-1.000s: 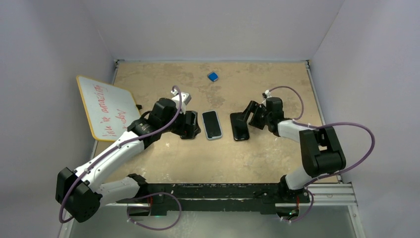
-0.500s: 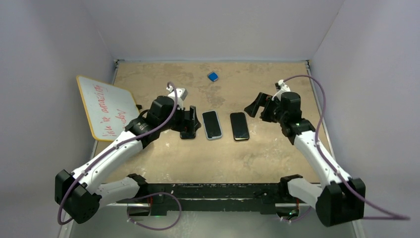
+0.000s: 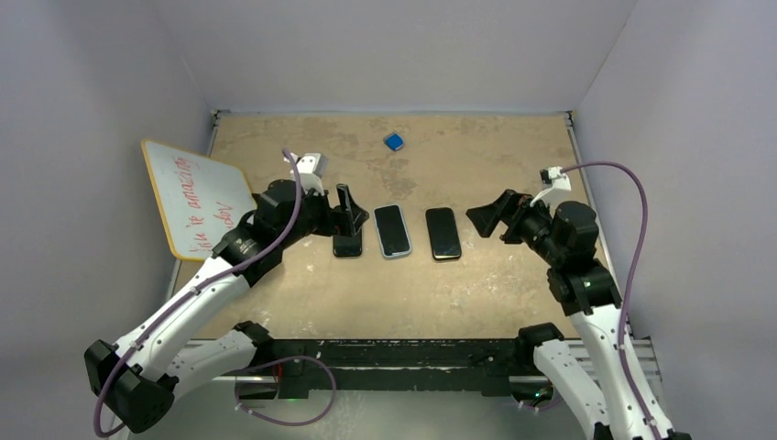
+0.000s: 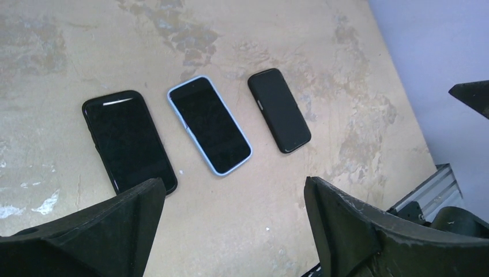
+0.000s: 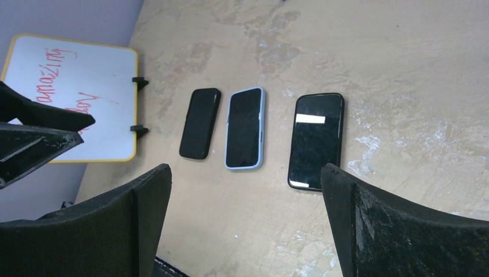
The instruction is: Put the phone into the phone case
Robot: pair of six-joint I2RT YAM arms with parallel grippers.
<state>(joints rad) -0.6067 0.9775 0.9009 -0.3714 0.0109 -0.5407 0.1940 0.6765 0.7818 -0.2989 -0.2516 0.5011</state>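
Three phone-shaped things lie flat in a row mid-table. The middle one is a phone [image 3: 392, 230] [image 4: 209, 124] [image 5: 245, 128] with a dark screen, framed by a light-blue phone case. A black slab [image 3: 347, 244] [image 4: 128, 140] [image 5: 199, 122] lies to its left and another [image 3: 443, 233] [image 4: 279, 109] [image 5: 316, 140] to its right; phone or case, I cannot tell. My left gripper [image 3: 348, 218] [image 4: 232, 182] hangs open over the left slab, empty. My right gripper [image 3: 495, 223] [image 5: 246, 168] is open and empty, right of the row.
A yellow-rimmed whiteboard [image 3: 197, 197] [image 5: 75, 98] with red writing leans at the left wall. A small blue block [image 3: 394, 141] lies near the back. Purple walls close in three sides. The metal rail [image 3: 440, 353] runs along the near edge.
My right gripper has let go of the right black slab, opened wide and drawn back to the right; that slab now lies flat. My left gripper has risen a little.
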